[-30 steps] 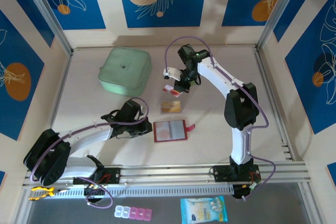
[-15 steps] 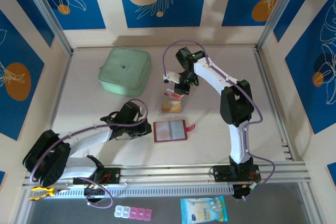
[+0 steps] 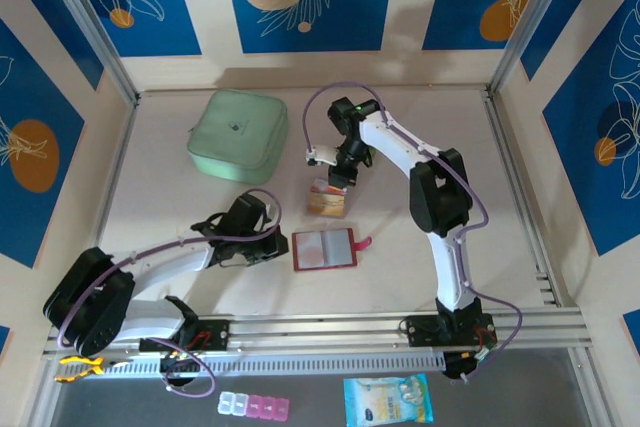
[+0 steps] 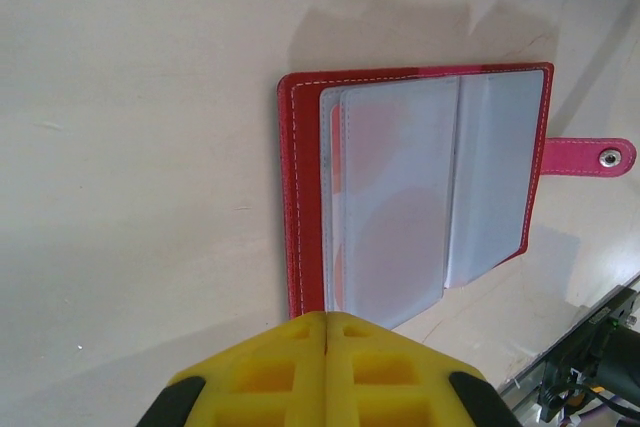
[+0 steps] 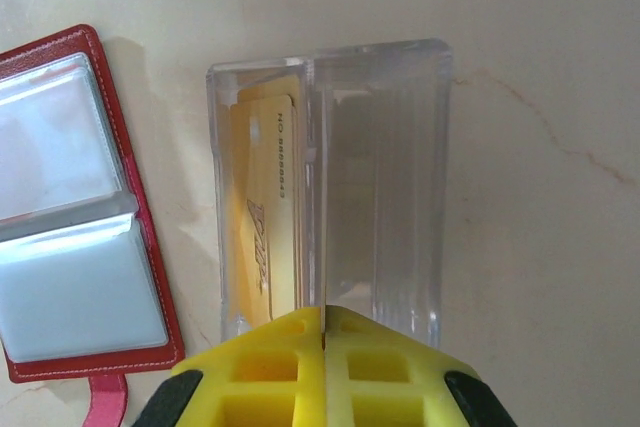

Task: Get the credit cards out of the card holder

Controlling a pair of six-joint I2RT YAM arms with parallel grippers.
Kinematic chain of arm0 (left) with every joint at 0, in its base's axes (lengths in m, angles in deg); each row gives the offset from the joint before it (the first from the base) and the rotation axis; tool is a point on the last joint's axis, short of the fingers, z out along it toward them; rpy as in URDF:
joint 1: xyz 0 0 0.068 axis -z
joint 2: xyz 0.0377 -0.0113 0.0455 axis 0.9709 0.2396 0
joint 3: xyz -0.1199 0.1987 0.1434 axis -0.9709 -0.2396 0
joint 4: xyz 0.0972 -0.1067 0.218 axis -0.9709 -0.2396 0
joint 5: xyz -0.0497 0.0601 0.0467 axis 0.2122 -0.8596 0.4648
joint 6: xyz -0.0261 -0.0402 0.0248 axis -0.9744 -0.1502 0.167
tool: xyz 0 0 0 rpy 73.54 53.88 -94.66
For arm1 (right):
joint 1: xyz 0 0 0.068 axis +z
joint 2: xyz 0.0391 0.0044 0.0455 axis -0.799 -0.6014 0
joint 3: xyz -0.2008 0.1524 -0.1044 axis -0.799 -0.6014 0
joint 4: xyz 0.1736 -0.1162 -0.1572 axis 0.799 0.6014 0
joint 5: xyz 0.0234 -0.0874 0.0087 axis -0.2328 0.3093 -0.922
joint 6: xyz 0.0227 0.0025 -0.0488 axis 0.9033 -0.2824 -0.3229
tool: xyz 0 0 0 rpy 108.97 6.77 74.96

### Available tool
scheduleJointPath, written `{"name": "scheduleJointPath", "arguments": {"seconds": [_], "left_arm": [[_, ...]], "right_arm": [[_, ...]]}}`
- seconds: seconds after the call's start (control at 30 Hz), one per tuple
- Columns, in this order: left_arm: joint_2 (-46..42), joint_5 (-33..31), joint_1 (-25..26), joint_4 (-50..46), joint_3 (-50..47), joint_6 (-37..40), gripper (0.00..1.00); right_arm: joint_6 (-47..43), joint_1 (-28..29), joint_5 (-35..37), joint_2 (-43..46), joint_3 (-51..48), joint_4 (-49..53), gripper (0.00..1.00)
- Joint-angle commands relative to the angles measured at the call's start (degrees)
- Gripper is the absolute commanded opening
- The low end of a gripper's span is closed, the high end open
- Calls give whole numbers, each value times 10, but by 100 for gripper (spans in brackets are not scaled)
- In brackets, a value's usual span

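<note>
The card holder [image 3: 324, 249] lies open on the table, red with grey clear pockets [image 4: 400, 197] and its tab [image 4: 590, 156] to the right. My left gripper [image 3: 281, 245] is shut and empty, its tips [image 4: 326, 319] at the holder's left edge. My right gripper [image 3: 331, 178] is shut on a red-and-white credit card [image 3: 321, 185]. It holds the card edge-on [image 5: 320, 247] over a clear plastic box [image 5: 380, 197], just beyond the holder [image 5: 70, 217]. A tan-yellow credit card [image 5: 265, 217] lies inside that box.
A pale-green square pouch [image 3: 238, 135] sits at the back left. A pill organiser [image 3: 255, 405] and a blue packet [image 3: 388, 399] lie below the front rail [image 3: 330, 327]. Frame posts stand at the table's back corners.
My right gripper has carried the red-and-white card down and slightly toward the near side, over the clear box. The left arm and the card holder have not moved.
</note>
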Motion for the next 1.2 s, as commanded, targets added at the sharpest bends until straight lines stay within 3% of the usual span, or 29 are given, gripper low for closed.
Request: {"name": "scheduleJointPath", "arguments": {"seconds": [0.0, 0.23, 0.4, 0.6, 0.73, 0.9, 1.17], "left_arm": [[-2, -8, -6, 10, -7, -5, 1], [-2, -7, -7, 13, -11, -6, 1], [16, 3, -8, 22, -4, -2, 0], [39, 14, -8, 44, 3, -3, 0], [51, 20, -7, 54, 4, -4, 0], [63, 26, -7, 64, 6, -5, 1], [72, 29, -7, 74, 17, -6, 0]], "right_arm": [[-8, 7, -24, -18, 23, 31, 3], [3, 2, -28, -18, 31, 28, 15], [21, -8, -37, 28, 26, 0, 21], [73, -9, 67, 84, -37, -101, 21], [107, 0, 90, 107, -71, -124, 20], [189, 30, 93, 136, -126, -163, 19], [393, 84, 101, 206, -257, -238, 16]]}}
